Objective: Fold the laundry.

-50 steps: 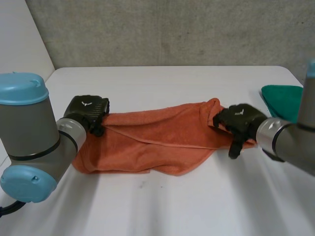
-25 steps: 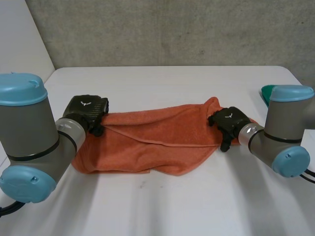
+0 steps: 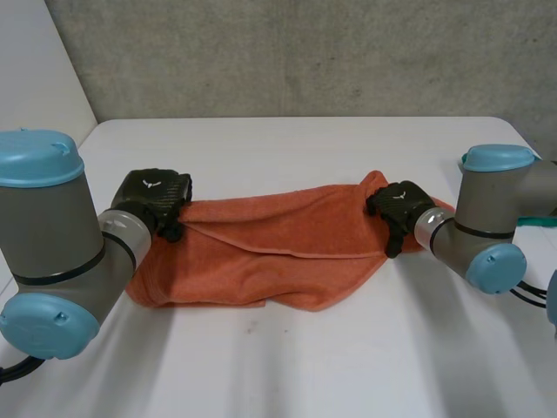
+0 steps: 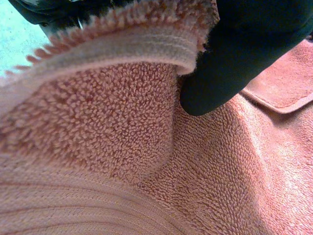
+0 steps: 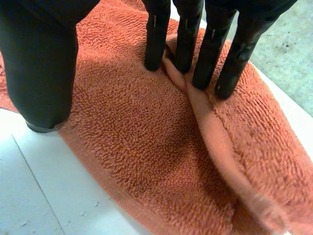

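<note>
We log the right hand (image 3: 399, 202) edged inward, straight fingers (image 5: 188, 34) pressing the towel (image 3: 278, 244); left hand (image 3: 157, 193) still pinching its end, fold pending.

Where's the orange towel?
In the head view, the orange towel lies across the middle of the white table, between the left hand and the right hand.
</note>
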Robot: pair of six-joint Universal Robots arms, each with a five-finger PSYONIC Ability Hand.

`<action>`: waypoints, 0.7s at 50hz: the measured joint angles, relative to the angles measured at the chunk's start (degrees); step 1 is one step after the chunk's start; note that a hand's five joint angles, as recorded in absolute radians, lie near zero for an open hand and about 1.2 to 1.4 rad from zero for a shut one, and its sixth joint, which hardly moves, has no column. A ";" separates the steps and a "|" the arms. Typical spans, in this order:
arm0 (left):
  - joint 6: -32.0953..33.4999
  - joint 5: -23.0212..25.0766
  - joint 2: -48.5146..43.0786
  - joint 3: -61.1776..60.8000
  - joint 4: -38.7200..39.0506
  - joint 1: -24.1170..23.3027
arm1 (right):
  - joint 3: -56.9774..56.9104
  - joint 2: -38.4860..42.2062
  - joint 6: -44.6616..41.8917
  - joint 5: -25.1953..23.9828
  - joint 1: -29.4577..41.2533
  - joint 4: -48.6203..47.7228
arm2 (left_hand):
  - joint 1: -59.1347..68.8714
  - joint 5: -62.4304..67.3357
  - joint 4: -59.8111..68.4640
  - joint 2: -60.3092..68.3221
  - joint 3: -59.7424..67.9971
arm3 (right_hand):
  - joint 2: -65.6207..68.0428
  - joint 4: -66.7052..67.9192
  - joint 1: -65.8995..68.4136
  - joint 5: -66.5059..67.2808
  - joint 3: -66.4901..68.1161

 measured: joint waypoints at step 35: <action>0.11 0.55 12.66 -0.95 0.96 1.74 | 2.71 -26.91 0.99 -2.50 -1.84 21.86 | 0.00 0.00 0.01 0.00 0.01 | 7.86 6.73 6.84 7.27 6.04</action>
